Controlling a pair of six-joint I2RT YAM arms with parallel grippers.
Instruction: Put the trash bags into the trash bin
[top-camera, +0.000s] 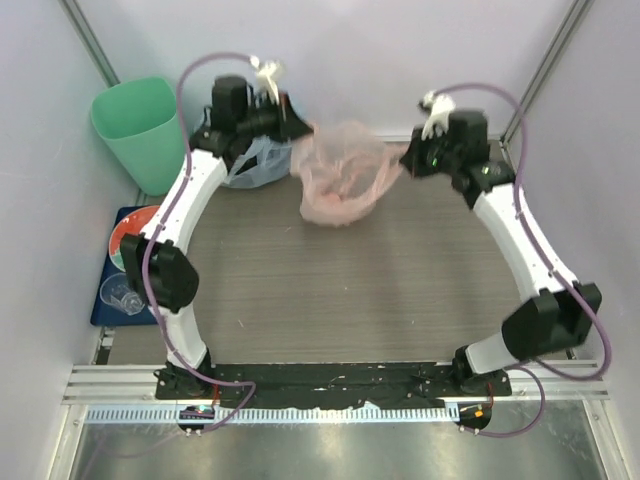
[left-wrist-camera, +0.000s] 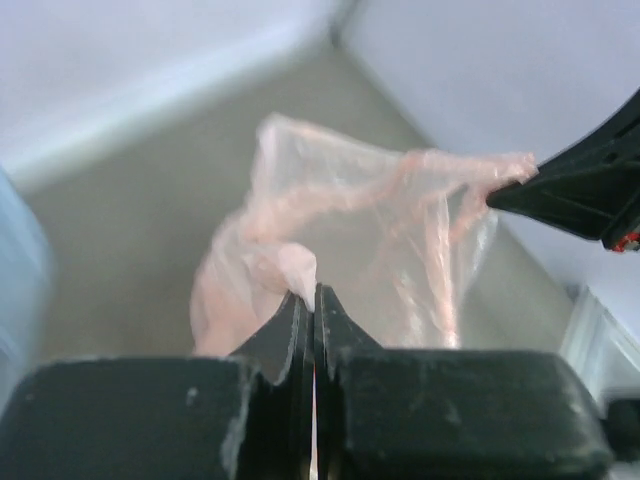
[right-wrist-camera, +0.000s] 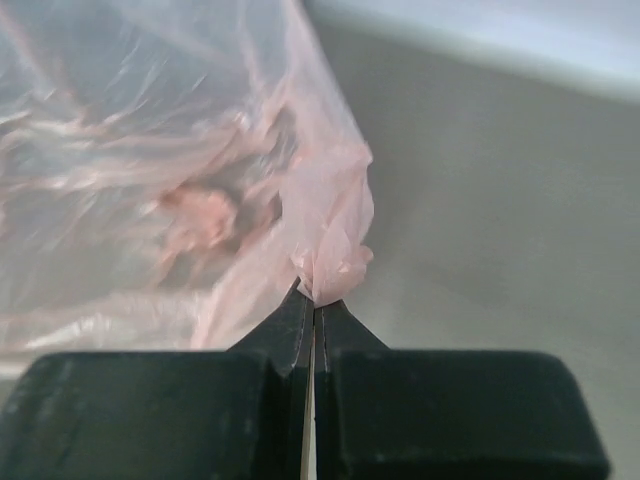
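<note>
Top external view shows the pink bag (top-camera: 340, 180) slung between the two arms at the far side of the table (top-camera: 350, 290). It is stretched from the left gripper (top-camera: 300, 130) to the right gripper (top-camera: 408, 160), and its body sags toward the tabletop. Whether the lowest fold touches the surface cannot be told. In both wrist views the jaws are pressed together with a twist of pink film pinched at their tips, so each gripper is clamped on an edge of the bag. The mint-green trash bin (top-camera: 150, 150) stands at the far left, well apart from the bag, and nothing pink shows in its mouth. Judged from that, the grasp and lift are done. The carry leftward, the lowering over the mouth and the release are left to do. A pale-blue bag (top-camera: 255, 165) lies just beside the left gripper, partly hidden under that arm, and shows in the left wrist view only as a blurred smear at the edge. Neither wrist view takes in the bin. Its floor cannot be made out from above.
</note>
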